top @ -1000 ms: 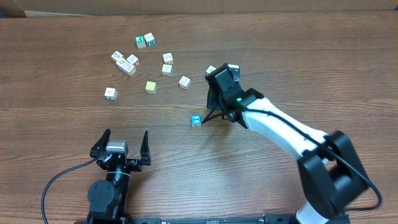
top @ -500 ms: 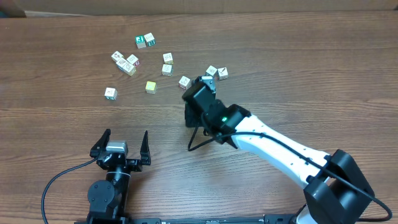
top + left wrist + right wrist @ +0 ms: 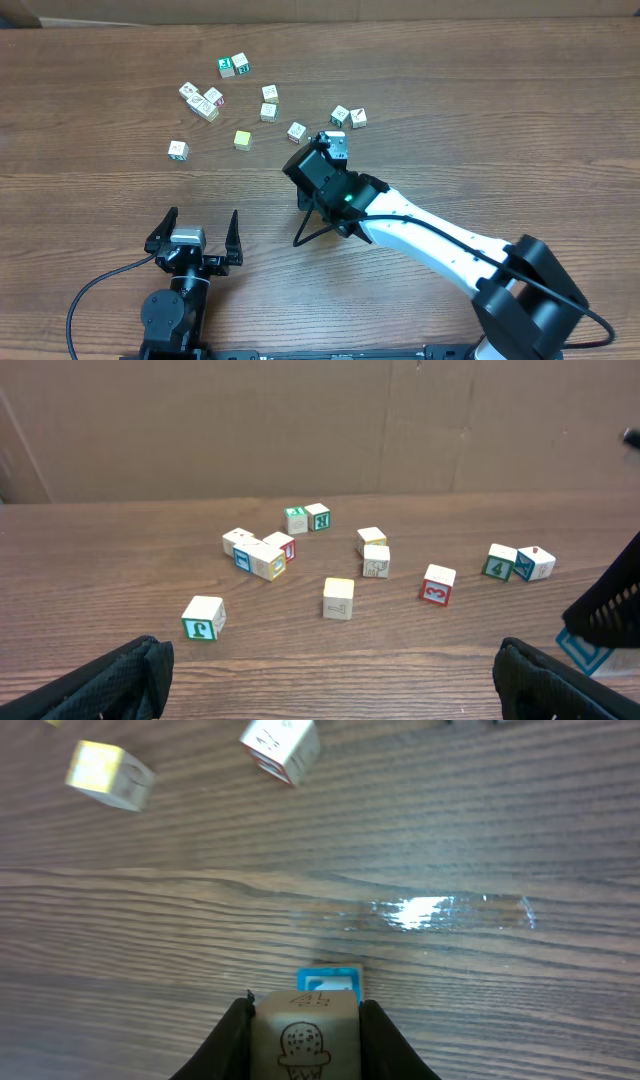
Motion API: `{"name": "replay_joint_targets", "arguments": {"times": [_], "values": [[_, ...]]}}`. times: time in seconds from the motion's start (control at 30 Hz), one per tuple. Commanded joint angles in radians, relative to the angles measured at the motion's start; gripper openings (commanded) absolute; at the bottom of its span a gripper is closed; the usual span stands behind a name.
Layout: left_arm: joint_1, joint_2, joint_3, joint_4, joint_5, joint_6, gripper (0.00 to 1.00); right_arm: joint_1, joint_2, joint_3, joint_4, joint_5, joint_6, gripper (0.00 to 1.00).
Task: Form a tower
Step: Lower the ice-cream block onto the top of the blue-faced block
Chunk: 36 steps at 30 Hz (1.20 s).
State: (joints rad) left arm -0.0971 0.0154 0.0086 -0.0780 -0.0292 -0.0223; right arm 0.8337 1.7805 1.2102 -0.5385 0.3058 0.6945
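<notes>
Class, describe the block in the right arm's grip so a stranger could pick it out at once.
Follow the white right arm across the wooden table to its end effector. Between its fingers sits a pale wooden block, close to a blue-edged block. Unlike the loose blocks lying around, it is gripped and shows an ice-cream cone drawing.

We take this for a robotics lab: a wood-grain counter (image 3: pixel 90 200), a plain cardboard backdrop (image 3: pixel 300 420), a white robot arm (image 3: pixel 440 235).
</notes>
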Motion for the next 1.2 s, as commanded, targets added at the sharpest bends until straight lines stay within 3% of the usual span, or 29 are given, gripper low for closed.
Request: {"name": "replay_joint_targets", "arguments": {"times": [0.0, 1.17], "values": [[0.007, -0.011, -0.004, 0.002, 0.011, 0.016, 0.99, 0.008, 0.021, 0.019, 0.013, 0.031, 0.016, 0.16], [0.007, -0.011, -0.003, 0.002, 0.011, 0.016, 1.0, 0.009, 0.083, 0.019, 0.047, 0.031, -0.013, 0.18]]}}
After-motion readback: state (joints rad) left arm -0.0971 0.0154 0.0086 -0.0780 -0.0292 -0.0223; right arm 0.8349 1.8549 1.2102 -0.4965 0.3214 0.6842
